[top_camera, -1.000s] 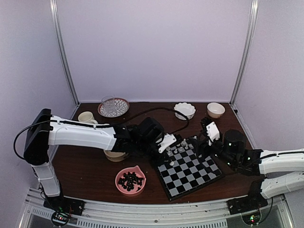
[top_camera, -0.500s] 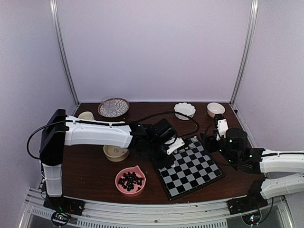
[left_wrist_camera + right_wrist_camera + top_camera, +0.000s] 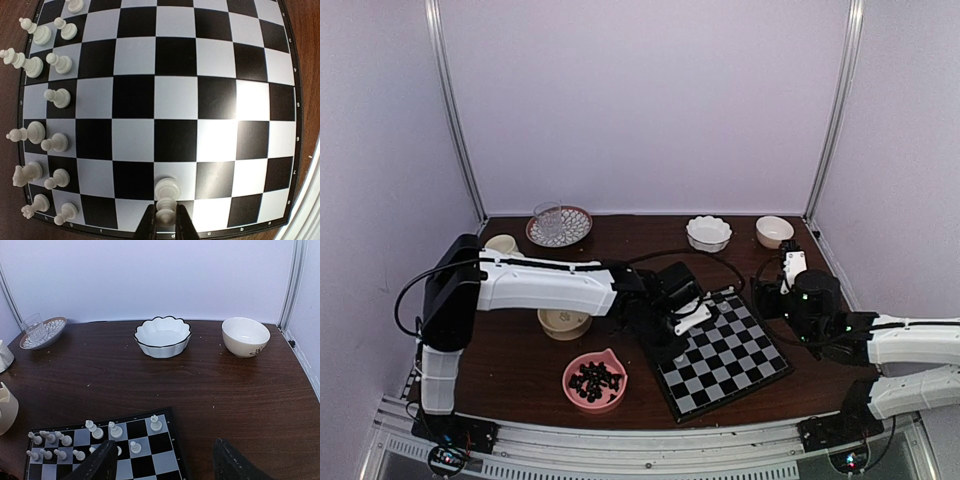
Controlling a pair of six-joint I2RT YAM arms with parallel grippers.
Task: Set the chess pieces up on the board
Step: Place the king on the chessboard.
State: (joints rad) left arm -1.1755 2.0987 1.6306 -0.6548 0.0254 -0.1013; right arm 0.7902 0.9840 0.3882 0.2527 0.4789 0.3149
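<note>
Left gripper (image 3: 165,221) is closed almost fully on one small cream-white chess piece (image 3: 166,189) — the dark fingertips (image 3: 149,226) pinch it from both sides. The piece is over a pale square in the second row from this hand on the flat black and pale-grey checked chessboard (image 3: 175,95). Cannot tell whether its base touches the square. The other cream-white chessmen (image 3: 55,97) stand upright in two ragged lines along the board edge, well to the left of the hand in its wrist view: taller pieces on the outer line, pawns on the inner. From overhead, this hand is over the board's left side. A pink shallow bowl of black pieces (image 3: 595,380) lies on the dark wooden table (image 3: 510,360), left of the hand and nearer the arm bases. A plain cream bowl (image 3: 563,322) sits left of the hand, partly under the forearm. Right gripper (image 3: 165,455) is spread wide with nothing between its fingers (image 3: 100,465) — it hovers beside the board's far right corner. In its wrist view the board corner with white pieces shows between the fingers, just beyond their tips. A white scalloped bowl with a dark rim (image 3: 162,336) is straight ahead of this hand, a round cream bowl (image 3: 245,336) ahead to its right, and a patterned plate carrying a clear glass (image 3: 42,330) far ahead to its left.
</note>
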